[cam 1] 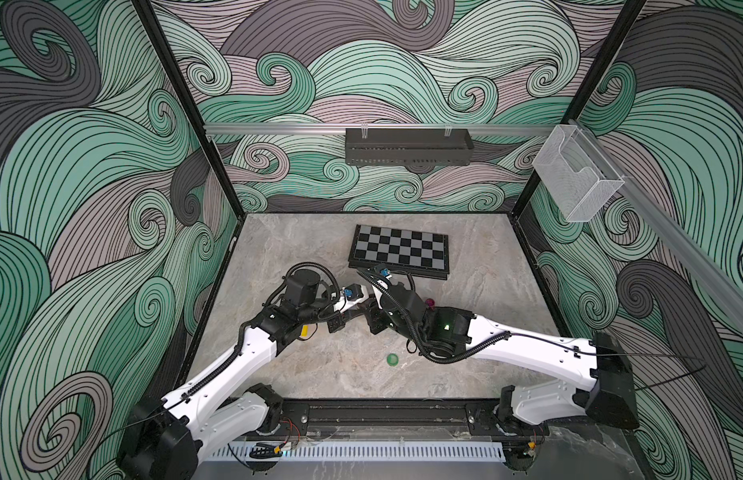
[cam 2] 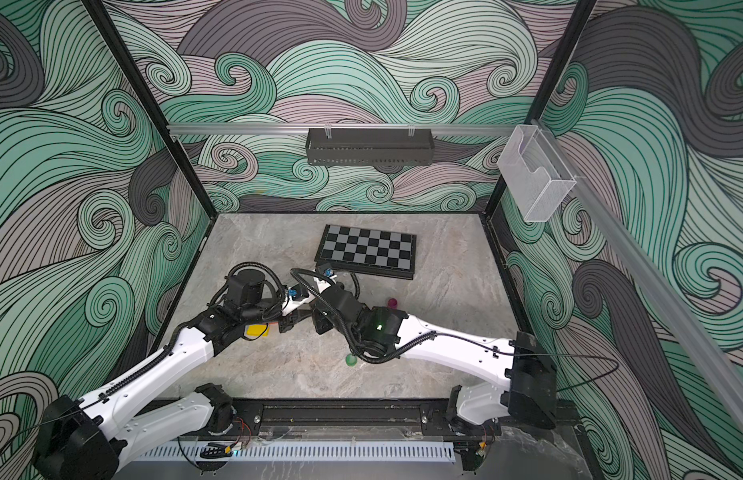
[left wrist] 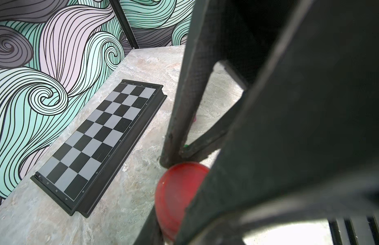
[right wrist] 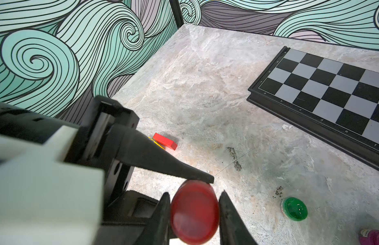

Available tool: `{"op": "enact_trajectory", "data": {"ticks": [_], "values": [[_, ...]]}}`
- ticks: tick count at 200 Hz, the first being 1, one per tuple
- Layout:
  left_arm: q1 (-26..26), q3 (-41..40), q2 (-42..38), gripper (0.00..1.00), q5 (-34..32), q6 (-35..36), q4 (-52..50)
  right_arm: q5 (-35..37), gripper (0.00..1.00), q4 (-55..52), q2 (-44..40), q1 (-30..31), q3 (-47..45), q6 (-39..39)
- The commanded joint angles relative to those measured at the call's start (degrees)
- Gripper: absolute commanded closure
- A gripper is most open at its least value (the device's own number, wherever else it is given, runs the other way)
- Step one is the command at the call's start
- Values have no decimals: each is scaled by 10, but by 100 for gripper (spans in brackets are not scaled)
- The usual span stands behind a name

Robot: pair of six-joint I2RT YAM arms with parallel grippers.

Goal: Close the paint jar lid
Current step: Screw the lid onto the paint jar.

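The paint jar with its red lid (right wrist: 195,214) is held well above the marble table between both grippers. My right gripper (right wrist: 195,193) has a finger on each side of the lid, shut on it. From the other side my left gripper (left wrist: 175,203) is shut on the same red jar (left wrist: 180,197), and one of its fingers (right wrist: 173,169) lies against the jar's far edge. In both top views the two wrists meet over the middle of the table, and the jar is hidden beneath them.
A folded chessboard (cam 1: 398,251) lies behind the grippers. A green jar (cam 1: 392,360) sits on the table nearer the front, and a magenta one (cam 1: 431,302) by the right forearm. A yellow block (cam 2: 256,331) and a red block (right wrist: 165,141) lie under the left arm.
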Motion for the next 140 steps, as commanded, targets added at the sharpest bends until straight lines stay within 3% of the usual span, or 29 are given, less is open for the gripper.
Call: {"op": "enact_trajectory", "data": {"ticks": [1, 46, 95, 140], "values": [[-9, 22, -15, 75, 70, 27, 17, -76, 60, 53, -20, -15, -24, -55], [-9, 28, -15, 75, 104, 41, -13, -252, 25, 95, -132, -87, -106, -235], [-9, 45, 5, 75, 186, 77, -73, -534, 24, 92, -196, -198, -161, -378], [-9, 66, 32, 75, 243, 106, -123, -615, 33, 86, -170, -207, -152, -498]]}}
